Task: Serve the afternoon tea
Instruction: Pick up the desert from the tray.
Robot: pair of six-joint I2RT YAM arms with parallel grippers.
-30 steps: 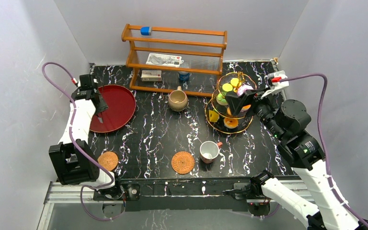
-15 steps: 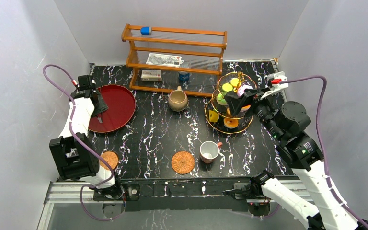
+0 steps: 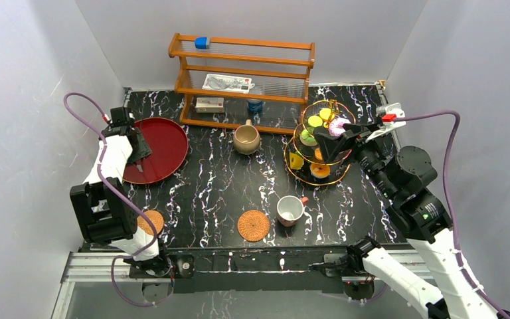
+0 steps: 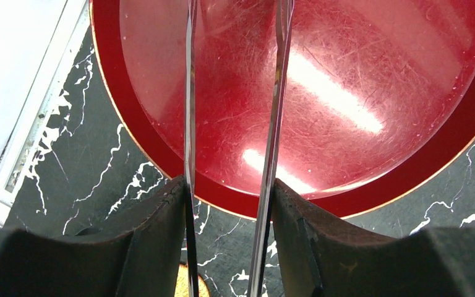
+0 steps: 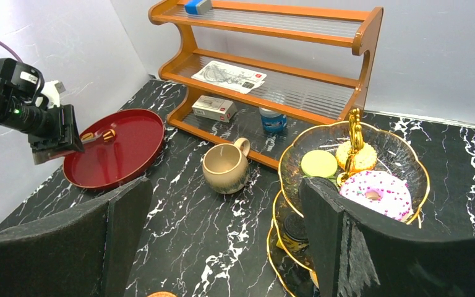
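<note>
The gold-rimmed tiered glass stand (image 3: 303,170) stands at the right with toy pastries on it, among them a pink sprinkled donut (image 3: 337,126) on the top tier (image 5: 377,193). My right gripper (image 3: 335,141) hovers open and empty just above the stand's near side (image 5: 226,185). The tan mug (image 3: 246,139) stands mid-table (image 5: 226,167). The white red-handled cup (image 3: 291,210) sits next to one woven coaster (image 3: 254,225); the other coaster (image 3: 150,222) is at the front left. My left gripper (image 3: 135,147) is shut on thin metal tongs (image 4: 275,124) above the near rim of a red tray (image 4: 359,204).
The round red tray (image 3: 166,143) lies at the left. The wooden rack (image 3: 242,73) with boxes and a can stands at the back, just behind the mug and the stand. White walls close both sides.
My right gripper has barely moved. My left arm has shifted a little; the tongs stay over the tray's rim.
</note>
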